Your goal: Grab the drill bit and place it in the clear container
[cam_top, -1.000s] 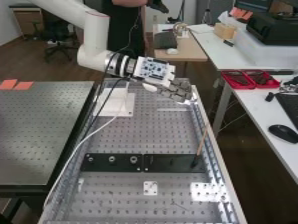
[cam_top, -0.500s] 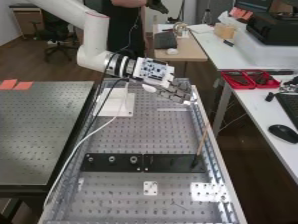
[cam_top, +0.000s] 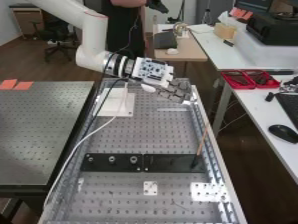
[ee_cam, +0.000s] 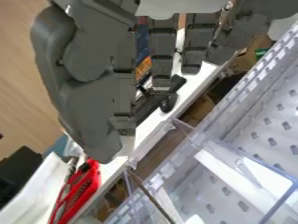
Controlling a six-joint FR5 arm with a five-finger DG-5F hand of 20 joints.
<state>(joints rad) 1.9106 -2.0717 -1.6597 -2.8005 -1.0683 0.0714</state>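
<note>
One hand (cam_top: 174, 91) hangs over the far part of the perforated table (cam_top: 143, 132), close to the rail at the high view's right, its palm side tilted down; its fingers are extended, nearly straight, with narrow gaps between them, so it stands open; whether anything thin sits between them I cannot tell. Below the fingertips of the hand (ee_cam: 159, 55), the wrist view gives the clear container (ee_cam: 278, 202), its see-through walls over the perforated metal; a slim dark rod (ee_cam: 154, 202) slants at one side of it, beneath the hand and apart from the fingers; whether that is the drill bit, and whether it lies inside the walls or beyond them, I cannot tell. Beside the hand, toward the high view's left and a little nearer the camera, a white plate (cam_top: 124, 109) rests on the metal; well apart from the hand, toward the near end, two black plates (cam_top: 110, 162) (cam_top: 169, 163) lie end to end, three round fittings (cam_top: 112, 159) on the left one; a thin stick (cam_top: 201, 142) leans with its dark lower end at the right one. Past the rail, off to the hand's side, red trays (cam_top: 237, 80) rest on a white table (cam_top: 256, 107).
</note>
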